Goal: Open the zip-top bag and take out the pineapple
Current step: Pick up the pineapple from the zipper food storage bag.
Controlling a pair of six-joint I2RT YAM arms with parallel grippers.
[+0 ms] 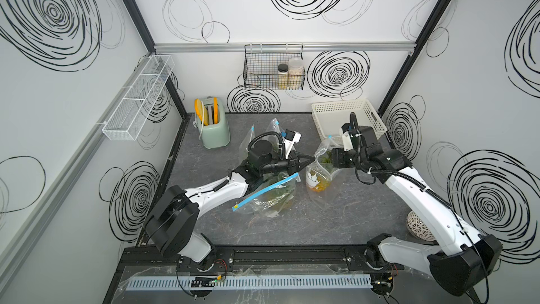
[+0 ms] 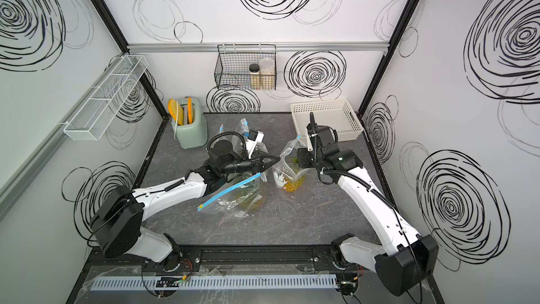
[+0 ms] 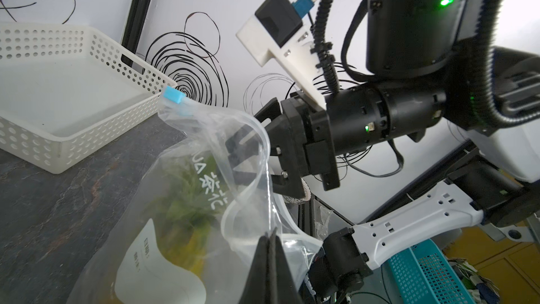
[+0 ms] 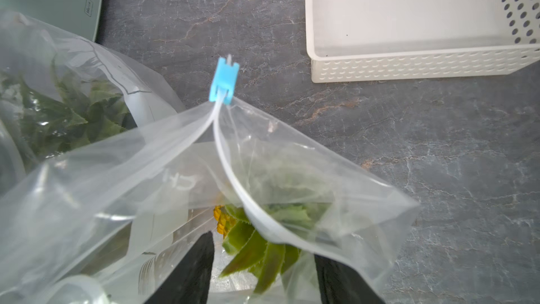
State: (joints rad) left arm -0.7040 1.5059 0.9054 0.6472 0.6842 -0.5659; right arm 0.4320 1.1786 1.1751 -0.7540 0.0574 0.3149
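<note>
We see left gripper pinched shut on the lip of the zip-top bag, likely holding its mouth agape so right gripper, jaws apart and empty, straddles the crown of the pineapple inside the bag mid-table.

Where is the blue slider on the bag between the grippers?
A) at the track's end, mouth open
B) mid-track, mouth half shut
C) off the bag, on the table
A: the blue slider sits at the track's end on the zip-top bag, whose mouth gapes open from there over the pineapple leaves.
</note>
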